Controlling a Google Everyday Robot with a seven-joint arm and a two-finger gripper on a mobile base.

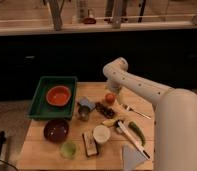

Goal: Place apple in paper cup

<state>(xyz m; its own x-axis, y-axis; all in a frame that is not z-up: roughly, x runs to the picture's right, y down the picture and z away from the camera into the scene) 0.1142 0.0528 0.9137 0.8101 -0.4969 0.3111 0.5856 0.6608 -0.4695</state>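
The apple is small, round and orange-red, and rests on the wooden table near its far middle. The paper cup is white with a pale inside and stands upright nearer the front, below the apple and a little to its left. My white arm reaches in from the right and bends down over the apple. The gripper is right at the apple's top, mostly hidden by the wrist.
A green tray at the left holds an orange bowl. A dark red bowl, a light green cup, a metal cup, a brown block, a green pepper, a fork and a knife surround the paper cup.
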